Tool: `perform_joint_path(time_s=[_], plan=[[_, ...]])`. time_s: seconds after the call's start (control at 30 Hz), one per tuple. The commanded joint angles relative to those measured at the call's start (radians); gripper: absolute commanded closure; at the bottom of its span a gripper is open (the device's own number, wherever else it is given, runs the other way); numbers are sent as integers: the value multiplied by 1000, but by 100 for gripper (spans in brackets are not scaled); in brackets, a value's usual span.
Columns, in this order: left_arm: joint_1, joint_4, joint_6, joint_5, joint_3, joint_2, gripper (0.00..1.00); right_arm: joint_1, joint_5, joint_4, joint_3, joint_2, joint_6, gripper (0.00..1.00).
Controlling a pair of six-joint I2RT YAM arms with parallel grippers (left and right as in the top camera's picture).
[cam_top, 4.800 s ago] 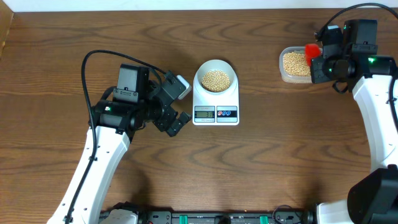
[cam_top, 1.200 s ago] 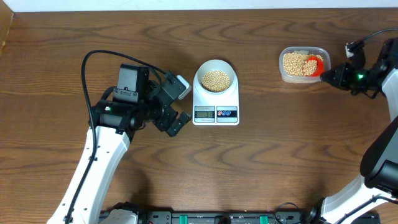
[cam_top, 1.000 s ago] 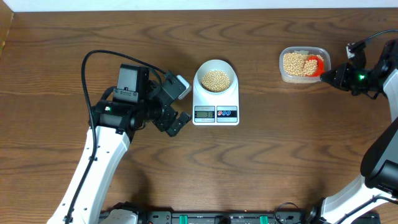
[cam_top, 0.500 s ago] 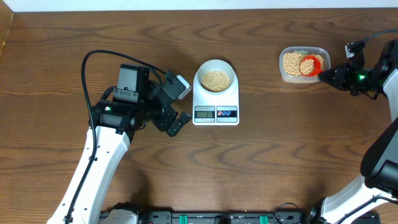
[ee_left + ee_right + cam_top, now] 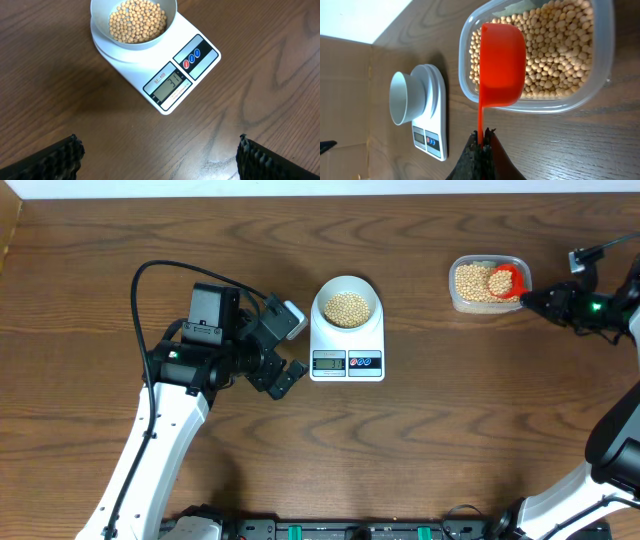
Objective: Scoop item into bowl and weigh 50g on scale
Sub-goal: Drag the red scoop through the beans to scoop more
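The pale bowl (image 5: 347, 288) stands on the white scale (image 5: 347, 362), filled with tan beans (image 5: 347, 308); the left wrist view shows the bowl (image 5: 100, 35), the beans (image 5: 137, 20) and the scale (image 5: 200, 55) with its display lit. My left gripper (image 5: 293, 348) is open just left of the scale, with nothing between its fingers (image 5: 65, 157). My right gripper (image 5: 532, 297) is shut on the thin handle of a red scoop (image 5: 503, 280). The scoop (image 5: 502, 65) hangs over the clear tub (image 5: 600, 75) of beans (image 5: 560, 55), and beans seem to lie in it.
The clear tub (image 5: 458, 302) sits at the far right of the wooden table, near the back edge. A black cable loops over the left arm (image 5: 175, 395). Bare wood lies between the scale and the tub.
The red scoop has shifted slightly right and forward within the tub, and the right arm has drawn back to the right. The left arm, bowl and scale have not moved.
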Motion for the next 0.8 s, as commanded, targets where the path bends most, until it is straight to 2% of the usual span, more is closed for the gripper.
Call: perform_joint_path(time_s=[0.0, 0.77], plan=[[4, 0, 17, 10, 22, 6, 0, -20, -96, 2, 6, 4, -21, 99], [4, 0, 17, 10, 22, 6, 0, -13, -251, 23, 6, 4, 16, 99]])
